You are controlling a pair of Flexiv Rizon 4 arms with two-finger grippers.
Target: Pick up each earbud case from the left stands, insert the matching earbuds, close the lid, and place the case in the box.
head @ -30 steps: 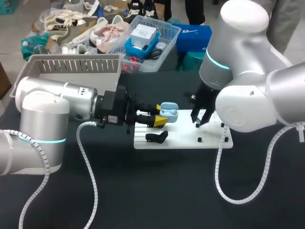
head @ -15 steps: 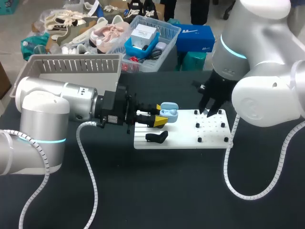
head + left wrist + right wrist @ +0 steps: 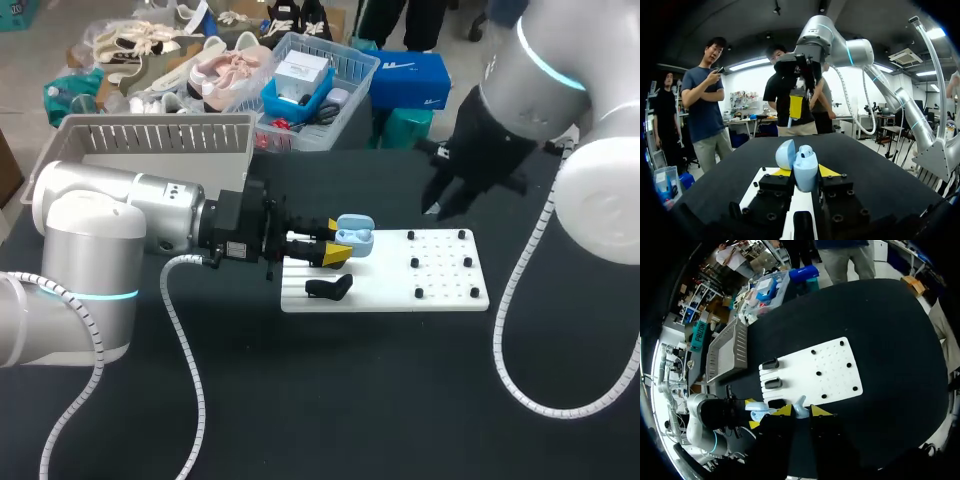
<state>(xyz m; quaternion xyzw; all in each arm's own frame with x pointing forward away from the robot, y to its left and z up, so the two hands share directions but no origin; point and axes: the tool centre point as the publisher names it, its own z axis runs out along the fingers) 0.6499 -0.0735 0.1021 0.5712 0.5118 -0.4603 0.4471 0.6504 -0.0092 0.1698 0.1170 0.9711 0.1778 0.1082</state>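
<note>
At the left edge of the white board [image 3: 385, 297], left end effector [image 3: 338, 248]: is clamping the pale-blue earbud case [image 3: 356, 236] from both sides.
Earbud case: is standing upright between those fingers with its lid hanging open, just above the black stand [image 3: 328, 288].
Right end effector [image 3: 438, 207]: is hovering raised over the board's far edge, well apart from the case, and is pinching a pale-blue earbud [image 3: 800, 410] between its yellow tips.
Box [image 3: 160, 140]: is sitting at the far left of the worktop [image 3: 300, 400], behind the left arm.

Overhead and wrist views, shared table [image 3: 320, 400]
</note>
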